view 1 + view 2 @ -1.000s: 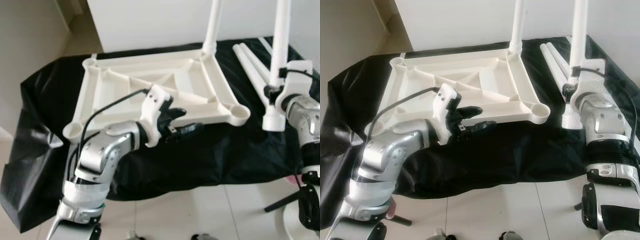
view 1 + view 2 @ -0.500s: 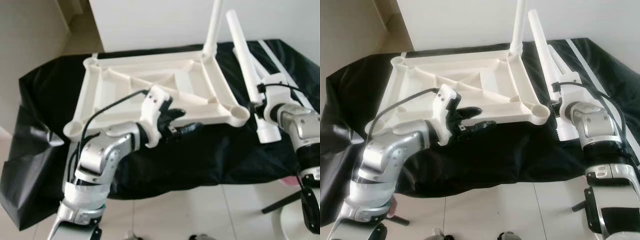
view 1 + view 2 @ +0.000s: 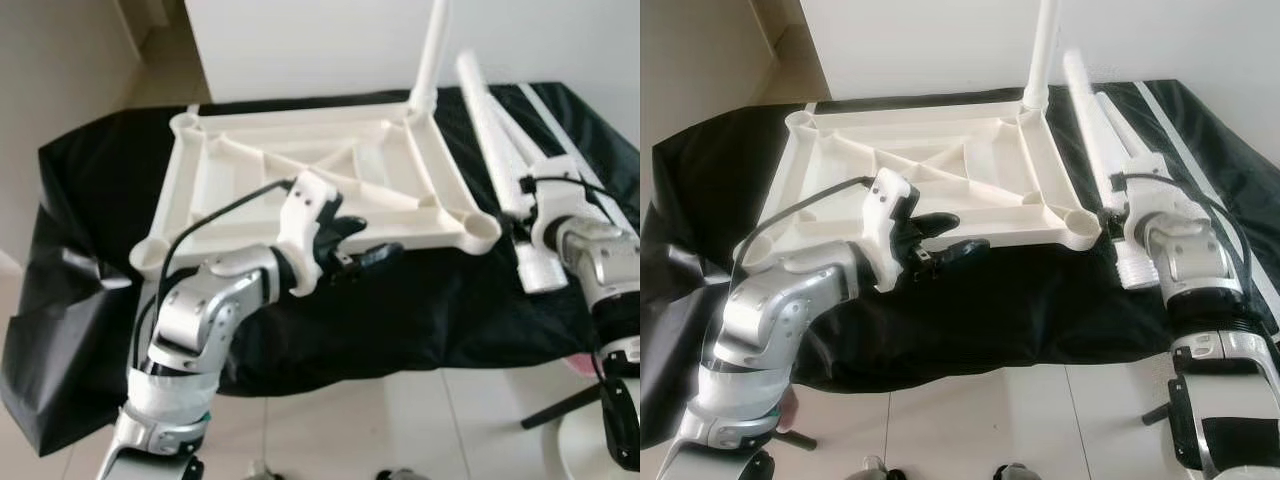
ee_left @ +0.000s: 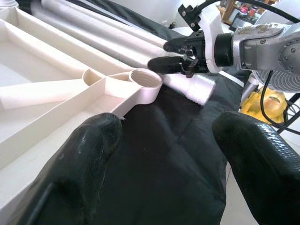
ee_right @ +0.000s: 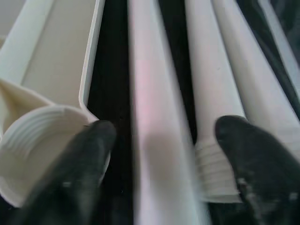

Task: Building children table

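Hovering open by the near rim of the inverted tabletop [image 3: 300,170], the left end effector [image 3: 365,245] seems poised to steady it. Rightward, the right end effector [image 4: 176,58] sits open astride a loose leg [image 3: 495,150] beside the corner socket [image 3: 482,228], having just let it go to lay it down.

The upturned tabletop [image 3: 330,170] is cream-white plastic, plain and unpatterned. The loose legs [image 3: 500,140] beside the tabletop share that white, as does the single leg [image 3: 432,50] standing at the tabletop's far corner. The cloth [image 3: 420,310] beneath the tabletop is glossy black. Both arms are silver with white wrist housings, and the left end effector [image 3: 365,245] has black fingers. The floor [image 3: 400,420] before the cloth is pale, off-white tile.
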You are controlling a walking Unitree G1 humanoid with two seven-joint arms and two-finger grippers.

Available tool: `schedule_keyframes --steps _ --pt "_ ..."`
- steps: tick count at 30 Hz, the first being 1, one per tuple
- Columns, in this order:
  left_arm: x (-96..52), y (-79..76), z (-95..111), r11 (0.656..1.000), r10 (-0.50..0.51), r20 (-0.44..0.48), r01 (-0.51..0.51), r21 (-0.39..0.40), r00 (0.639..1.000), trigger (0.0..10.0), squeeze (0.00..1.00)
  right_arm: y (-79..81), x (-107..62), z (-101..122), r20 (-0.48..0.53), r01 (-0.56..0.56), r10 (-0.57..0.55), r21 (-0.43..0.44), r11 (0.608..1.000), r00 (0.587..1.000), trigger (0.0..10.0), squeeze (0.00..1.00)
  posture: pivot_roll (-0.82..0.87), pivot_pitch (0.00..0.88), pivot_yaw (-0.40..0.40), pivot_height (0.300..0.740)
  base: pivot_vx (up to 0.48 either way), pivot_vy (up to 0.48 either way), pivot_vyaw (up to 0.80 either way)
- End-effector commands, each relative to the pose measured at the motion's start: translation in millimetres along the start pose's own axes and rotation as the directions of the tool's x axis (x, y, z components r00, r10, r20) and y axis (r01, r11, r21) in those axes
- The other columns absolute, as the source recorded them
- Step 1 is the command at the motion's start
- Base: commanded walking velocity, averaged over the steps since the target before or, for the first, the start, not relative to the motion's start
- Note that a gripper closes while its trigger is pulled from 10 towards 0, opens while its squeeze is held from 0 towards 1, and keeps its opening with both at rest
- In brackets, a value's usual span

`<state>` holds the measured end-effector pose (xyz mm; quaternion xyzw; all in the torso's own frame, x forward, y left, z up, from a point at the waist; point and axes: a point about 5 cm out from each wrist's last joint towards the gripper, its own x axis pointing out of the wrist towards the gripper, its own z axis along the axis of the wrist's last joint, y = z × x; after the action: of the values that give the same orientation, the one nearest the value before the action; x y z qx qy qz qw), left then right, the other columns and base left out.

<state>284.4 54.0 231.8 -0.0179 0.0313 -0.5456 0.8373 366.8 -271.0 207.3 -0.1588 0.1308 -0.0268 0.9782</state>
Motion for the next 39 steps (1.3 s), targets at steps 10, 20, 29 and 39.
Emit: schedule_keyframes --steps 10,20,29,39 --pt "1.0 -4.6 -1.0 1.0 0.002 0.002 -0.002 -0.024 1.0 10.0 0.0 5.5 -9.7 27.5 0.301 0.023 -0.035 0.042 0.999 0.953 10.0 1.0 -0.04 0.112 0.011 0.74 0.0 0.0 0.0" --pt "1.2 -6.2 -0.2 0.999 -0.001 0.007 0.001 -0.032 1.0 10.0 0.0 1.3 -26.3 30.8 0.455 0.141 -0.191 0.142 0.98 0.87 10.0 0.0 -0.05 0.113 0.011 0.74 0.0 0.0 0.0" --pt "1.7 -9.5 -2.0 0.999 -0.004 0.009 0.005 -0.044 1.0 10.0 0.0 3.3 -38.3 -29.2 0.322 0.263 -0.339 0.255 0.93 0.884 10.0 0.0 -0.05 0.119 0.009 0.74 0.0 0.0 0.0" --pt "3.7 -12.5 -7.8 0.999 -0.023 -0.025 0.022 -0.035 0.999 10.0 0.0 22.4 -44.7 -64.3 0.278 0.128 -0.283 0.467 0.875 0.918 10.0 0.0 -0.05 0.113 0.019 0.74 0.0 0.0 0.0"
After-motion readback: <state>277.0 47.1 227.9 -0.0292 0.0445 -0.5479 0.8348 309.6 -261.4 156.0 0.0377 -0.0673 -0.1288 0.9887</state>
